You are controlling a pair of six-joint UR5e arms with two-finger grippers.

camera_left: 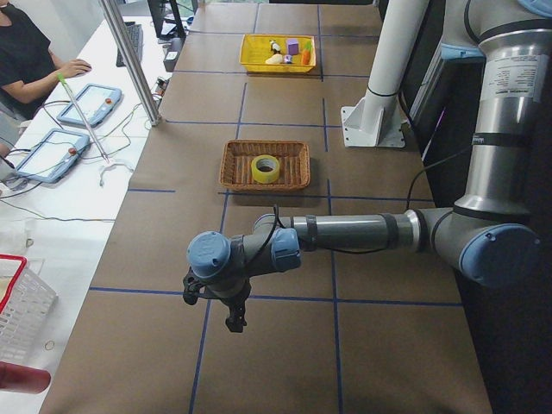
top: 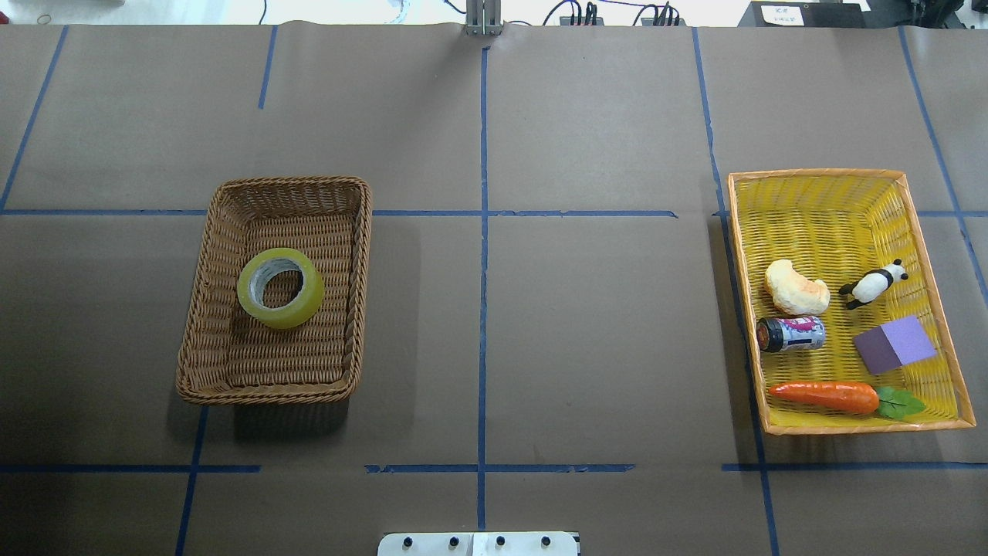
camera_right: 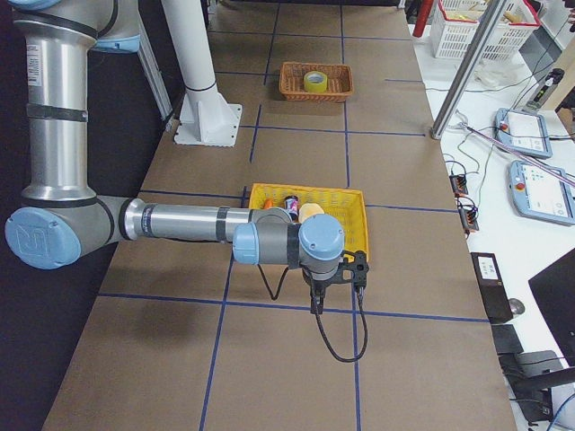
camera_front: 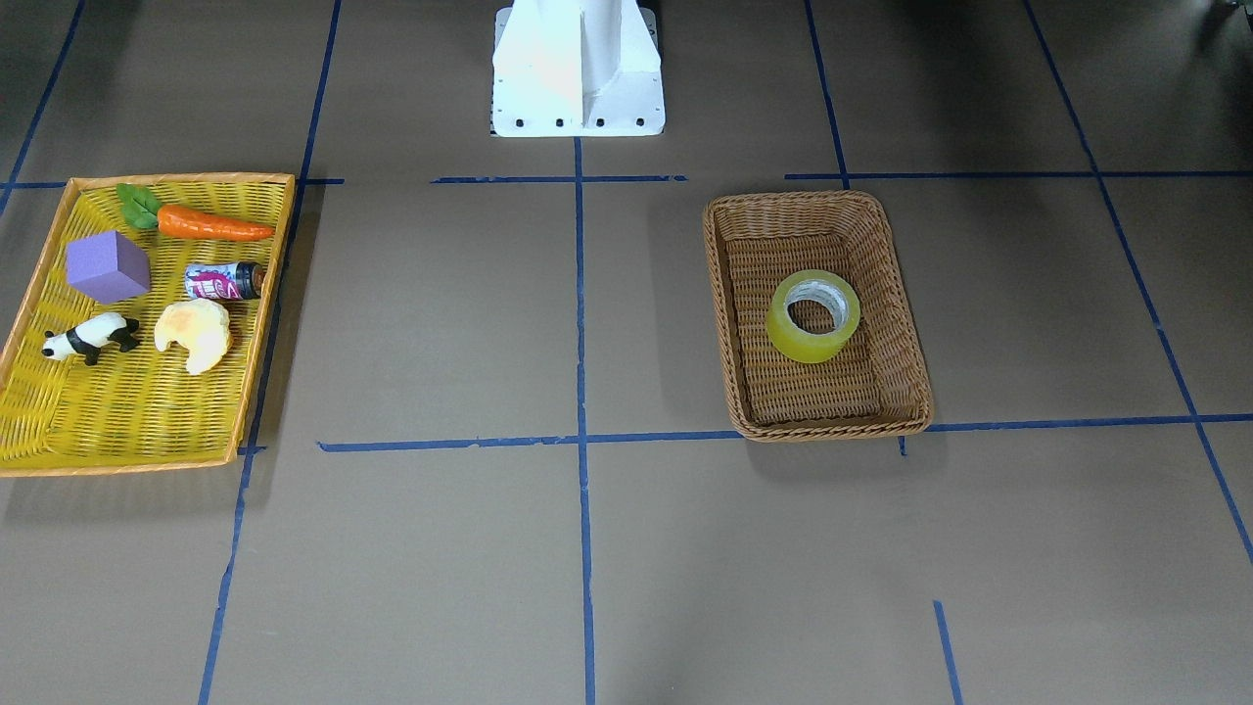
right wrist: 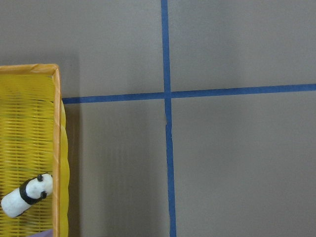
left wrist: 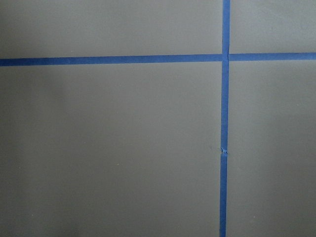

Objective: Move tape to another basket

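Observation:
The yellow-green tape [top: 281, 287] with a grey-white core lies flat in the middle of the brown wicker basket [top: 199, 324]. Both also show in the front-facing view, the tape [camera_front: 813, 316] in the basket [camera_front: 896, 294], and small in the side views. My left gripper [camera_left: 229, 316] shows only in the exterior left view, hanging over bare table well away from the basket; it is open. My right gripper [camera_right: 337, 294] shows only in the exterior right view, just beyond the yellow tray's outer end; it is open.
A flat yellow tray [top: 926, 232] with an orange rim holds a carrot [top: 826, 395], a purple block [top: 895, 344], a small can [top: 791, 333], a panda figure [top: 872, 284] and a bread piece [top: 795, 288]. A white post stands at the middle of the table's long edge.

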